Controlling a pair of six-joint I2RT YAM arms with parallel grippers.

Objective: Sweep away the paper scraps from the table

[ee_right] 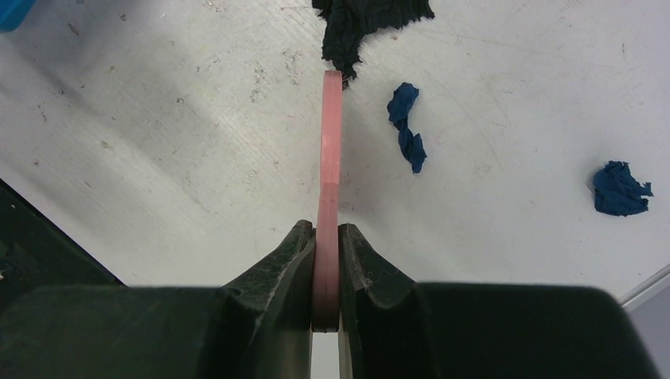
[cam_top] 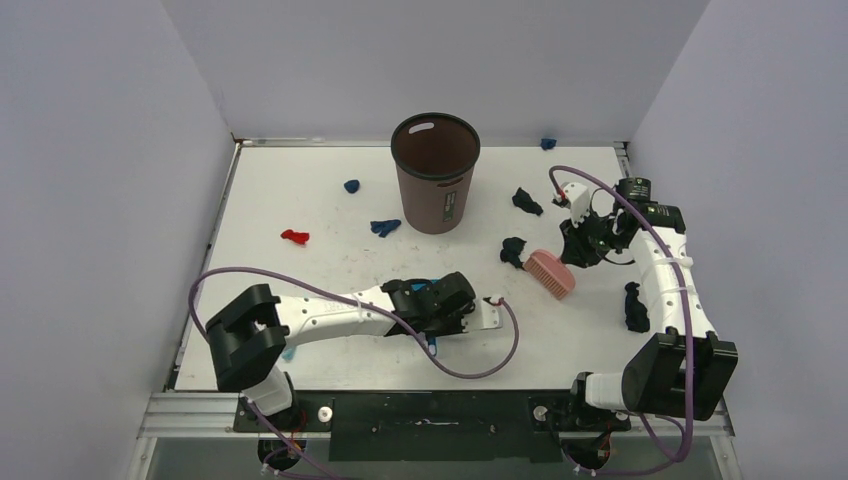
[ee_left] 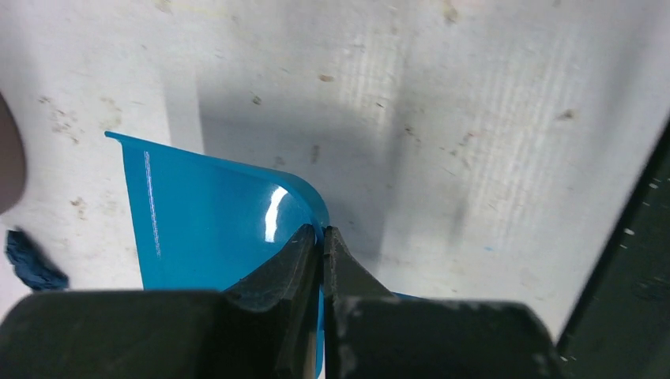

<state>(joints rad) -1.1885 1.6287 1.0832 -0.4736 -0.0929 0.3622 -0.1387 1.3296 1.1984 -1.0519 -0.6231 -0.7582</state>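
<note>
The left hand [ee_left: 322, 235] was pressed together on the rim of a blue dustpan [ee_left: 213, 225], low over the desk [cam_top: 300, 190] near its front edge, at about six o'clock from the brown bin [cam_top: 436, 172]. The right hand [ee_right: 327, 233] was pinching the flat handle of the pink brush [cam_top: 549, 273], whose head sat at four o'clock from the bin, just beside a dark wad [cam_top: 513, 250]. The other paper scraps [cam_top: 385, 227] lay scattered on the desk. From the bin, a red scrap [cam_top: 294, 237] lay at eight o'clock, a blue scrap [cam_top: 351, 186] at nine, a dark scrap [cam_top: 526, 201] at three, and a dark lump [cam_top: 636, 307] farther out at four, beside the right arm.
</note>
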